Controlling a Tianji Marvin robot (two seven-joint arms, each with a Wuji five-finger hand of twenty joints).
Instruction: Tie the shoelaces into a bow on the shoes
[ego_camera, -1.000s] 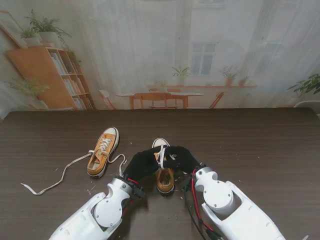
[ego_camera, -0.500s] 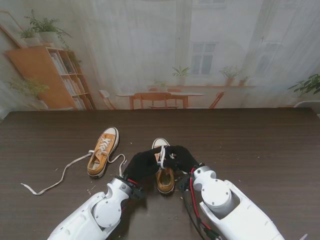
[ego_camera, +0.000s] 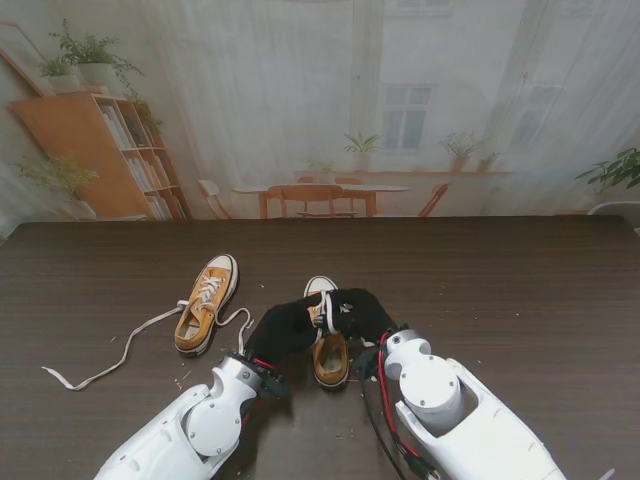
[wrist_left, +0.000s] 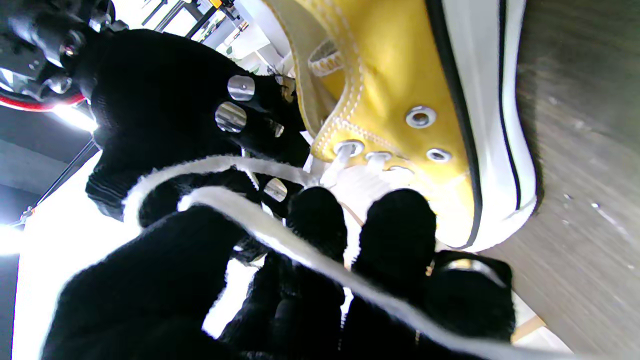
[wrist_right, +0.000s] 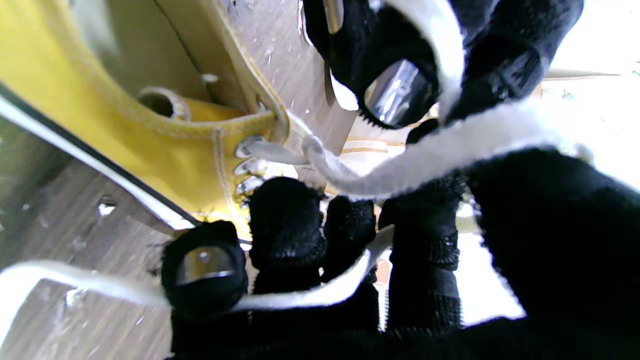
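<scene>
Both black-gloved hands meet over the nearer yellow sneaker (ego_camera: 330, 350) at the counter's (ego_camera: 520, 290) middle: the left hand (ego_camera: 283, 328) and the right hand (ego_camera: 362, 314) each have fingers closed on its white shoelace (wrist_left: 280, 240). The second sneaker (ego_camera: 205, 303) lies to the left, its lace (ego_camera: 120, 352) trailing loose.

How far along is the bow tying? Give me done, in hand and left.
Done: no finished bow shows on either shoe. In hand: the left hand and right hand meet over the near shoe, each holding its white lace. Left: finishing that bow, then the far shoe, whose lace trails loose across the table.
</scene>
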